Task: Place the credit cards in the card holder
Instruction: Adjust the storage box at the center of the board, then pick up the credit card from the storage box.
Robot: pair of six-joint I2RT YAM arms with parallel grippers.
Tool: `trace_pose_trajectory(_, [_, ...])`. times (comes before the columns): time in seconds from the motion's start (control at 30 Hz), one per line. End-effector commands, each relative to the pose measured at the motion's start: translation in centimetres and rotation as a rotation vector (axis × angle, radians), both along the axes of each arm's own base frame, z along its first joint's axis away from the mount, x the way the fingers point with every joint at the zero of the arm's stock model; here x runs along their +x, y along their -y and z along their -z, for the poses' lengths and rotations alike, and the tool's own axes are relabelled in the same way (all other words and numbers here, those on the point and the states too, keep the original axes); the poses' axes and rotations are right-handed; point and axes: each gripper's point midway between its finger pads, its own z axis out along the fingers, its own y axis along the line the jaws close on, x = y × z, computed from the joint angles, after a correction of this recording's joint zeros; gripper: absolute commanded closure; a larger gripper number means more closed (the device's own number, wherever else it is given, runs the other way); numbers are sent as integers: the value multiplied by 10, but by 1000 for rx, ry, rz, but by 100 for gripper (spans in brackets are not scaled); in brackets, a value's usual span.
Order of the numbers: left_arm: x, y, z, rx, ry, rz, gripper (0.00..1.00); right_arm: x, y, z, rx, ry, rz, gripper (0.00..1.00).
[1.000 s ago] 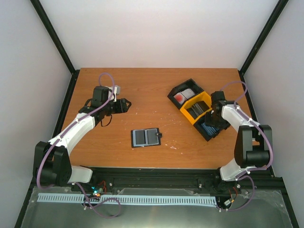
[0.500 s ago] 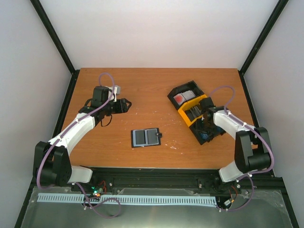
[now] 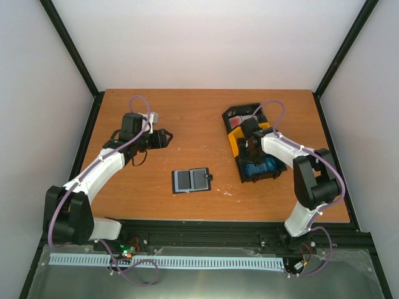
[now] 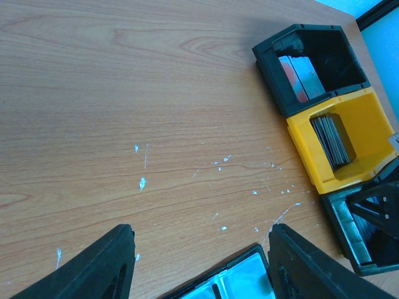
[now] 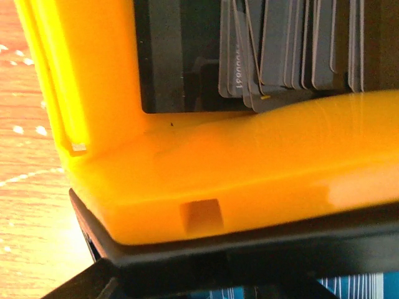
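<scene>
The card holder (image 3: 192, 180) lies open on the table, black with pale inner slots; its top edge shows in the left wrist view (image 4: 240, 280). My left gripper (image 3: 167, 138) is open and empty, hovering behind the holder, its fingers (image 4: 118, 261) apart. Red-and-white cards (image 3: 237, 119), dark grey cards (image 5: 287, 56) and light blue cards (image 3: 259, 168) stand in a joined tray row. My right gripper (image 3: 251, 152) is down at the front black tray. Only one finger (image 5: 84, 288) shows, but the jaws are partly open.
The tray row (image 3: 234, 142) runs black, yellow, black at the right of the table; it also shows in the left wrist view (image 4: 349, 134). White flecks (image 4: 142, 182) mark the wood. Black frame posts stand at the table's corners.
My right arm swung left and the tray row turned and slid left with it. The left arm and the card holder have not moved.
</scene>
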Motion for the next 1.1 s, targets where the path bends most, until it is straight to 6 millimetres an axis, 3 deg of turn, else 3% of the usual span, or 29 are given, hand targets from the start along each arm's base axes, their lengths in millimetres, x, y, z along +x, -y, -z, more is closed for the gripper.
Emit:
trace_pose_trajectory(0.0, [3,0,-18,-3,58,10,40,22,-20,-3,41,73,-3,62])
trace_pose_trajectory(0.1, [5,1,-18,-3,53,13,40,35,-20,-2,18,94,0,62])
trace_pose_trajectory(0.2, [5,5,-19,-10,37,35,38,40,-18,-14,1,115,-2,63])
trace_pose_trajectory(0.37, [-2,17,-19,-55,62,113,34,12,4,-36,-35,121,-42,60])
trace_pose_trajectory(0.53, [0,18,-10,-57,93,125,29,-12,37,-27,-95,61,-12,59])
trace_pose_trajectory(0.7, [16,21,-6,-69,117,108,24,-1,49,-21,-147,69,-10,59])
trace_pose_trajectory(1.07, [43,23,6,-56,94,77,28,16,64,-3,-218,74,-15,65])
